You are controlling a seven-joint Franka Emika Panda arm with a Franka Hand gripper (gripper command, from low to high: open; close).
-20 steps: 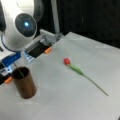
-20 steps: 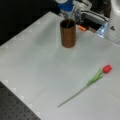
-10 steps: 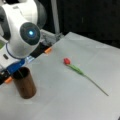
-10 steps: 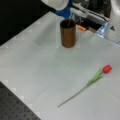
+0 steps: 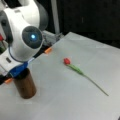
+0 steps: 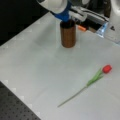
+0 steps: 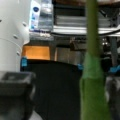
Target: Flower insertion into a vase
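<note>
Vase (image 5: 24, 86) upright on table (image 5: 75, 100), arm right over its mouth, gripper (image 7: 67, 97) opening round a green stem (image 7: 92, 75), red tulip (image 6: 106, 69) lying well apart from vase

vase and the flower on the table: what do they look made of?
Vase: looks like wood or a wood-print finish, matte dark brown, faint vertical streaks. Flower lying on the table: likely artificial, plastic or fabric; uniform red bud, stiff straight green stem. Neither can be confirmed.
</note>
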